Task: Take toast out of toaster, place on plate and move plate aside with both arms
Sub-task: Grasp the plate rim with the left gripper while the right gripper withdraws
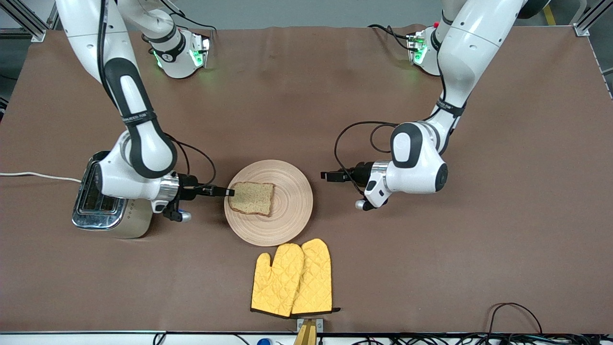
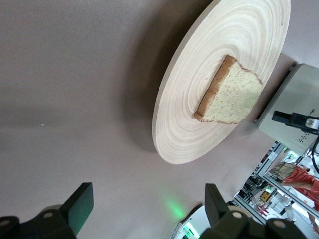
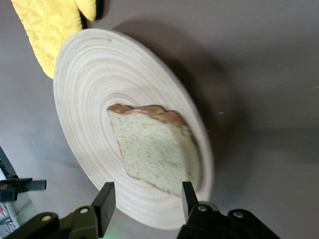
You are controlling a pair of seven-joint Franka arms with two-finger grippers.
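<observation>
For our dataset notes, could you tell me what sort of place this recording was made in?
Most likely a robotics lab staging a kitchen chore: two white arms bolted to a brown-covered table, aluminium frame posts at its corners, and props laid out: toaster, wooden plate with toast, yellow oven mitts.

White arms (image 1: 143, 143), black bands, cables

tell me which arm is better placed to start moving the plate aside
Right: its gripper is at the plate's rim, fingers open beside the toast. The left gripper sits off the plate.
</observation>
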